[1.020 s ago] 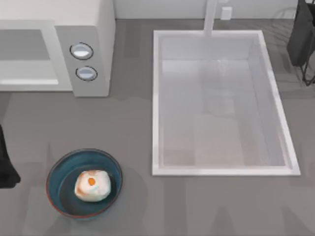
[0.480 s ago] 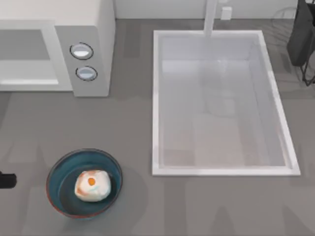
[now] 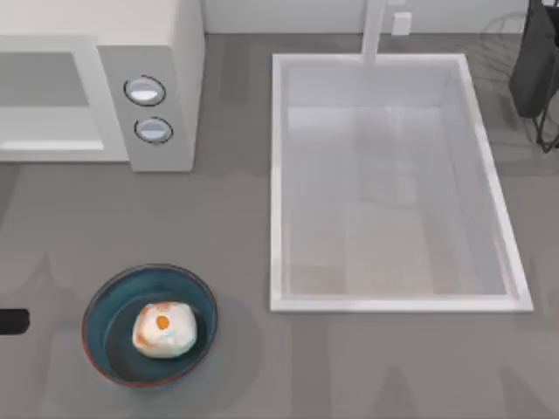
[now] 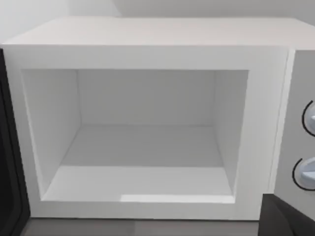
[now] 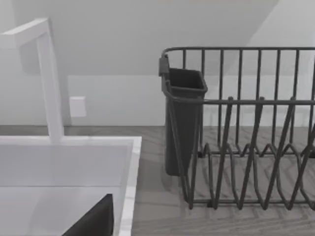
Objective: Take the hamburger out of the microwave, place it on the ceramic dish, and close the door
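The hamburger (image 3: 163, 329) lies inside the ceramic dish (image 3: 98, 307), a blue bowl at the table's front left. The microwave (image 3: 162, 52) stands at the back left with its cavity (image 4: 142, 147) open and bare. A dark upright edge (image 4: 9, 147) runs along the cavity's left side; I cannot tell whether it is the door. My left gripper (image 3: 9, 321) sits at the table's left edge, beside the dish and apart from it, and a dark part of it (image 4: 288, 219) faces the microwave front. My right arm (image 3: 537, 61) is out of the top view, off the front right.
A white sink (image 3: 278, 183) with a tap (image 3: 374, 30) takes up the table's middle and right. Two knobs (image 3: 145, 91) sit on the microwave panel. A dark wire dish rack (image 5: 246, 147) with a cup holder stands at the far right.
My left arm has drawn back leftward, so that just a small dark piece remains at the left edge. The hamburger, dish and microwave have not moved.
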